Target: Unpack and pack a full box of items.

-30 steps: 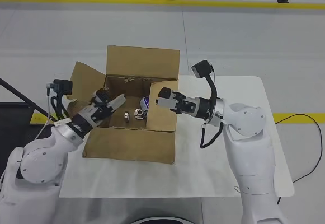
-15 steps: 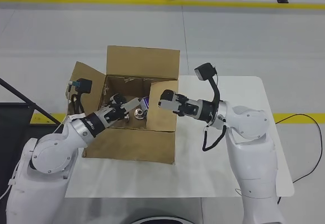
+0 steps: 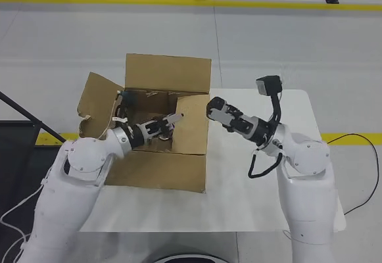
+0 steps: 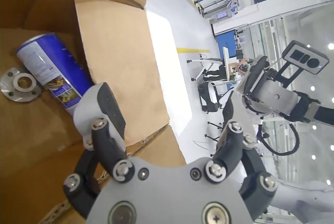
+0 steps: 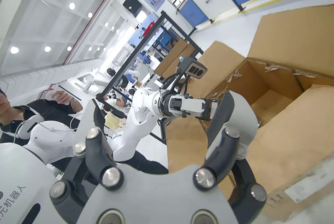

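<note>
Top view, box (image 3: 154, 167): open cardboard, flaps raised, standing on the white table (image 3: 237, 197).
Top view, left pincer (image 3: 173, 120): above the open box, near the flap (image 3: 194, 131) on the robot's right.
Top view, right pincer (image 3: 214, 105): above the table, just outside that flap.
Left wrist view, left pincer (image 4: 167, 107): fingers spread wide, nothing held.
Left wrist view, can (image 4: 52, 71): blue, lying on the box floor against the flap.
Left wrist view, flange (image 4: 21, 84): round metal, lying flat just beside the can.
Right wrist view, right pincer (image 5: 164, 118): fingers spread, empty, beside the box's outer wall.
Right wrist view, left pincer: farther off, over the box rim.
</note>
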You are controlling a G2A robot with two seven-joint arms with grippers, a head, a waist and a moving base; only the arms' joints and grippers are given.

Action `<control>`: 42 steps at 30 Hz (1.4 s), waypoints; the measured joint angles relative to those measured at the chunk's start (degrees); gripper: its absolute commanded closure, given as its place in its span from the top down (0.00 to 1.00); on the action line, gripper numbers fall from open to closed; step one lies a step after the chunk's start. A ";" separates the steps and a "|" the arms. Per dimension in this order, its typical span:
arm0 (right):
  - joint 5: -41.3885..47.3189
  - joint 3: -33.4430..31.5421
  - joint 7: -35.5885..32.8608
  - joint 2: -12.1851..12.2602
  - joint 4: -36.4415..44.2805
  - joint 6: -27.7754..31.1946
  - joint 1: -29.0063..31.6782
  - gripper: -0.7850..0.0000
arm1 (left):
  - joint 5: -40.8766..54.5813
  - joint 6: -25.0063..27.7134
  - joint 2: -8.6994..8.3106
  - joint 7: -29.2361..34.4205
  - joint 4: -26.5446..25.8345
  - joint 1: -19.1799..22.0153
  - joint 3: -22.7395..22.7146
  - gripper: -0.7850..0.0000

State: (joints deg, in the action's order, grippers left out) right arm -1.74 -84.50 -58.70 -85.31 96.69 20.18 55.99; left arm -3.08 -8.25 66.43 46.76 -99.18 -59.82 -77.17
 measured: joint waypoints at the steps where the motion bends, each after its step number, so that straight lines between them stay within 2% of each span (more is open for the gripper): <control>1: -0.08 -0.58 0.24 0.19 0.66 0.00 0.67 1.00 | 0.68 -0.34 0.05 0.59 1.26 0.77 0.35 1.00; 8: 1.20 -3.57 0.34 1.49 4.10 -0.24 3.94 1.00 | -0.02 -1.41 0.30 2.92 8.57 5.61 3.90 1.00; 14: 2.28 -3.81 0.57 2.31 3.98 0.18 4.16 1.00 | -3.84 0.30 0.35 2.86 11.23 7.06 6.72 1.00; 21: 3.89 -3.17 0.93 3.09 3.04 0.85 3.74 1.00 | -3.34 4.59 0.44 3.38 13.05 6.96 8.37 1.00; 27: 6.00 -2.62 1.17 3.71 2.94 1.48 3.51 1.00 | 0.66 7.51 0.48 3.32 14.29 6.65 7.75 1.00; 42: 8.07 -1.16 2.02 5.23 1.70 2.29 2.35 1.00 | 6.39 8.31 0.38 2.08 13.49 6.98 6.36 1.00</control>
State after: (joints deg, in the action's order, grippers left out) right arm 6.33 -85.65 -56.68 -80.08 98.38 22.47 58.34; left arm 3.31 0.06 66.81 48.84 -85.69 -52.84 -70.81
